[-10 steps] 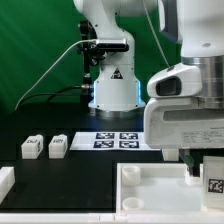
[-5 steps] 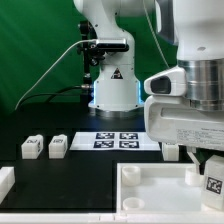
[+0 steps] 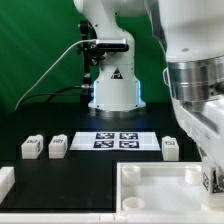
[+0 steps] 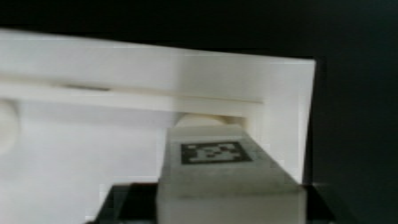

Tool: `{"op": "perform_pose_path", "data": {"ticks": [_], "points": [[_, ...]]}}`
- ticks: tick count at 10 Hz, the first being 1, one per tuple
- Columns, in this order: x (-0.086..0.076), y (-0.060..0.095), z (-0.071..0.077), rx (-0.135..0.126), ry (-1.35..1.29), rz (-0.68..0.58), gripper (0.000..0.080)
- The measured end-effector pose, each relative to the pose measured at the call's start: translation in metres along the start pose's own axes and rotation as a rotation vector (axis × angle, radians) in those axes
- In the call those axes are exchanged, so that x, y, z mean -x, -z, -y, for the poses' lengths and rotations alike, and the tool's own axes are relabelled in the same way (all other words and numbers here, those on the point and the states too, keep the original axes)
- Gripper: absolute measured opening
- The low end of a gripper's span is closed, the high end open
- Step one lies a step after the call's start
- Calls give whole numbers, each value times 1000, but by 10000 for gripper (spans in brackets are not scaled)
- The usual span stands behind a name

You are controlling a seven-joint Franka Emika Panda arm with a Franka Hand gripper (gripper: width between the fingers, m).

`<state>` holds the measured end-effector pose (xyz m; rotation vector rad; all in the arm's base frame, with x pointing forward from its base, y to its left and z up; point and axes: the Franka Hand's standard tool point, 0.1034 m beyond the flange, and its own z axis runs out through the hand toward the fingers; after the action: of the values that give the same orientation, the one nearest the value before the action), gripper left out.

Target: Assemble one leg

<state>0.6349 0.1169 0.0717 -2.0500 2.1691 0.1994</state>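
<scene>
My gripper (image 3: 206,168) is at the exterior view's lower right and is shut on a leg (image 3: 211,180), a small white block with a black-and-white tag. In the wrist view the leg (image 4: 217,160) stands between my dark fingers (image 4: 128,203), its tip at a corner socket of the large white tray-like piece (image 4: 107,120). That piece (image 3: 160,190) lies at the front of the table. Three more legs lie on the black table: two at the exterior view's left (image 3: 31,147) (image 3: 57,146) and one to the right (image 3: 170,147).
The marker board (image 3: 118,140) lies flat in front of the robot base (image 3: 112,85). A white block (image 3: 5,180) sits at the exterior view's lower left edge. A green backdrop closes the back.
My wrist has swung nearer the exterior camera and fills more of the exterior view's right. The held leg has turned about its upright axis, nearly in place. The third loose leg has come into view.
</scene>
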Motion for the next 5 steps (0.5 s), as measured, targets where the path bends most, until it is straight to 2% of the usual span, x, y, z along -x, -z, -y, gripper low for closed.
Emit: {"op": "perform_pose_path", "data": {"ticks": [1, 3, 4, 5], "points": [[3, -2, -2, 1, -51, -1, 299], [4, -2, -2, 2, 25, -1, 297], [4, -3, -3, 2, 57, -1, 469], [3, -6, -4, 2, 173, -3, 586]]}}
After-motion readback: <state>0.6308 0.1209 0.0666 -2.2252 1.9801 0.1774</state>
